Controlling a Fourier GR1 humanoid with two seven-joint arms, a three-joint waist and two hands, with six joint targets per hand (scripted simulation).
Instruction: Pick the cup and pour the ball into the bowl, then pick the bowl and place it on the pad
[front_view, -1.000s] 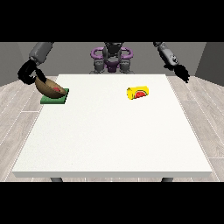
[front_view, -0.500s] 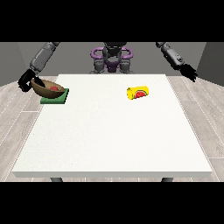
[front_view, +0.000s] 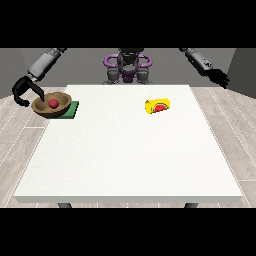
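My hand at the view's left (front_view: 22, 93) is hanging just off the worktop's (front_view: 128, 155) far left corner, w/ fingers curling down toward the rim of the bowl (front_view: 51, 105); can't tell if they're actually touching or gripping it. The bowl, brown, is sitting on the green pad (front_view: 70, 109), overhanging the pad's left side and the worktop edge a bit. The red ball (front_view: 53, 103) is lying inside the bowl, approx centre.

The yellow cup (front_view: 158, 106) is lying on its side on the worktop's far right part, well apart from the bowl and pad, its red-printed side facing the camera.

My hand at the view's right (front_view: 218, 77) is hovering in the air beyond the worktop's far right corner, well apart from the cup, holding nothing; its fingers are too small and dark for me to tell whether they're spread or curled.

My torso (front_view: 128, 67) is standing behind the far edge, approx middle.
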